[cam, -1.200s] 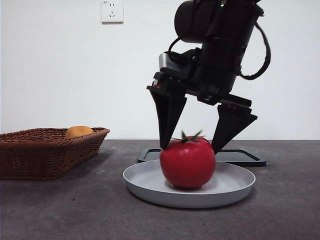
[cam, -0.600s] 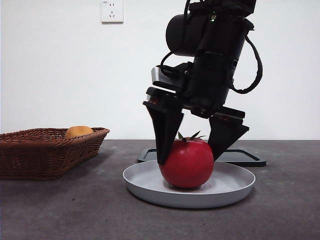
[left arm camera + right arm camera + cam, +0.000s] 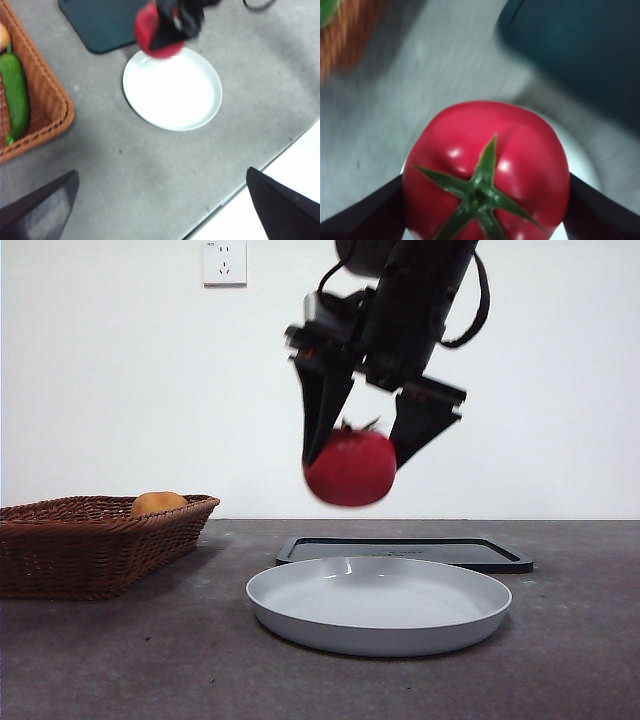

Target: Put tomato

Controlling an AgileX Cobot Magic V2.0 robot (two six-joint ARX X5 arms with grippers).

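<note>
The glossy red tomato [image 3: 350, 468] with its green stem hangs in the air, well above the grey plate [image 3: 380, 605]. My right gripper [image 3: 355, 462] is shut on the tomato, one black jaw on each side. In the right wrist view the tomato [image 3: 485, 170] fills the space between the jaws of that gripper [image 3: 485, 205]. The left wrist view shows the tomato [image 3: 147, 32] held over the far rim of the plate [image 3: 175, 95]. My left gripper [image 3: 160, 210] stands open high above the table and holds nothing.
A wicker basket [image 3: 90, 540] stands at the left with an orange-yellow fruit [image 3: 158, 503] in it. A green vegetable [image 3: 15, 95] also lies in the basket [image 3: 47, 95]. A flat black tray [image 3: 400, 550] lies behind the plate. The table's edge [image 3: 250, 175] runs near the left gripper.
The right gripper closed on the tomato and lifted it off the plate, up and slightly to the left. The plate now lies bare.
</note>
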